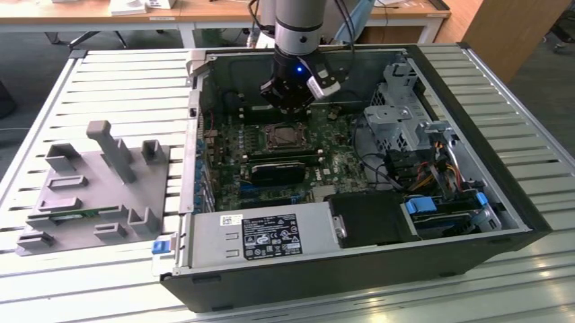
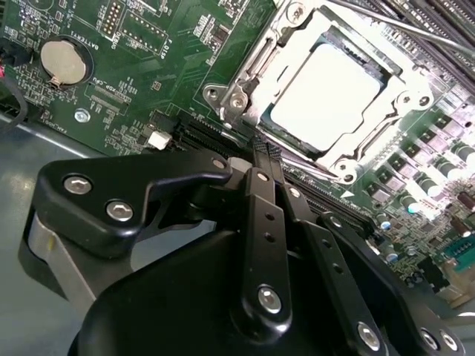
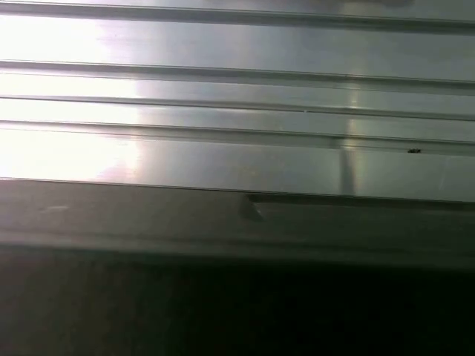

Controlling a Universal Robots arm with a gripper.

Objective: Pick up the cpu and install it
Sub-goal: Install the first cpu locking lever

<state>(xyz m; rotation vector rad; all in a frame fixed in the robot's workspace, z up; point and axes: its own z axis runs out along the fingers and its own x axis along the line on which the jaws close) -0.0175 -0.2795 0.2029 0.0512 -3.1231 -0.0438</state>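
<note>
The cpu (image 2: 326, 87) lies flat in the metal socket frame (image 2: 237, 100) on the green motherboard, its bright silver top facing up. In the exterior view the cpu (image 1: 285, 136) sits at the middle of the board inside the open computer case. My gripper (image 1: 287, 106) hangs just above the board, a little beyond the socket toward the case's far wall. In the second wrist view the gripper (image 2: 258, 157) has its black fingers (image 2: 266, 222) pressed together with nothing between them, their tips close to the socket's edge.
A black block (image 1: 279, 172) lies on the board nearer than the socket. The grey power supply (image 1: 260, 237), a drive cage (image 1: 400, 114) and cables (image 1: 422, 171) crowd the case. A grey fixture tray (image 1: 99, 185) rests on the slatted table (image 3: 237, 156). A coin battery (image 2: 61, 61) sits on the board.
</note>
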